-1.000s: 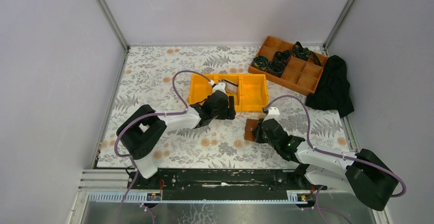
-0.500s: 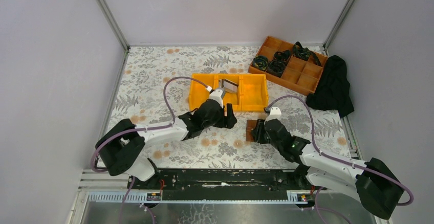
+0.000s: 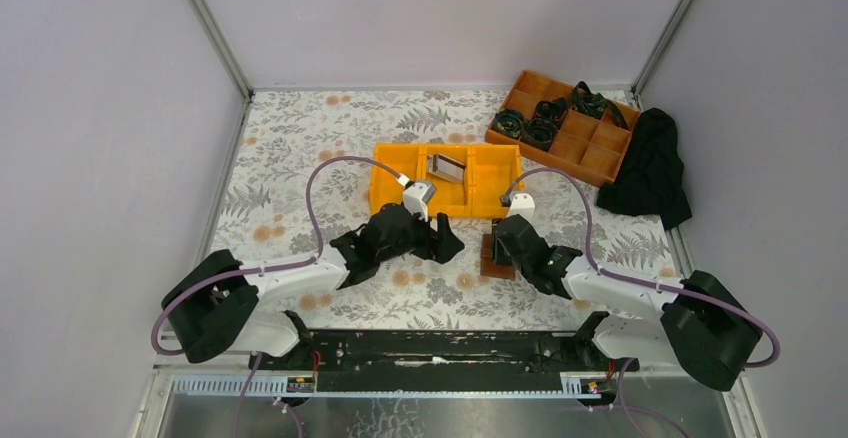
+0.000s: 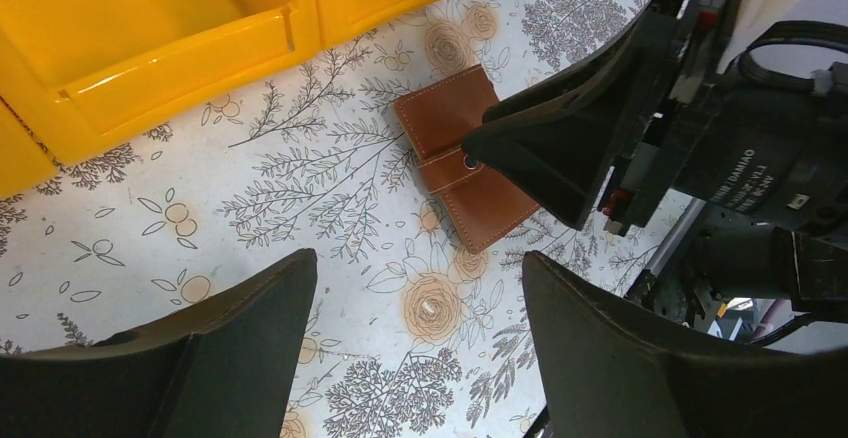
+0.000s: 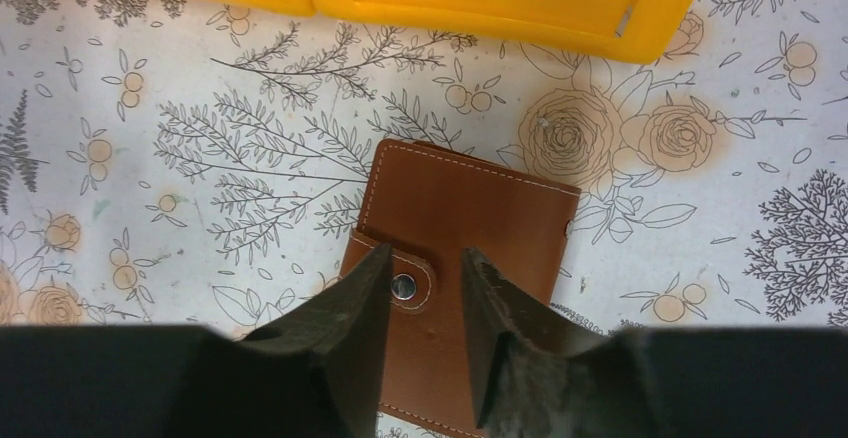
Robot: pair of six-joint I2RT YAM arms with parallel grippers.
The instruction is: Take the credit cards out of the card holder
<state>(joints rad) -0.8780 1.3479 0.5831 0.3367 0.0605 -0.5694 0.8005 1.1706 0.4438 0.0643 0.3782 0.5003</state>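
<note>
Currently the table [image 3: 300,158] is carrying a yellow bin [image 3: 497,180] toward its far edge. The left gripper [image 4: 418,263] is hanging spread wide, gripping nothing. The right gripper [image 5: 427,258] is standing partly open, grasping nothing I can make out, over the brown card holder [image 5: 470,208] lying closed right of the table's middle. One striped credit card [image 3: 446,167] is lying in the bin. The jaws are straddling the snap strap [image 5: 403,285], so unfastening seems in hand; next it needs pinching and lifting. Lettering [image 4: 768,170] on the right gripper's housing is seemingly reading "DAMIAO".

L gripper [image 3: 450,245] now withdrawn from yellow bin [image 3: 389,186], nearer card holder [image 3: 491,258]; R gripper [image 5: 425,263] jaws now parted.
</note>
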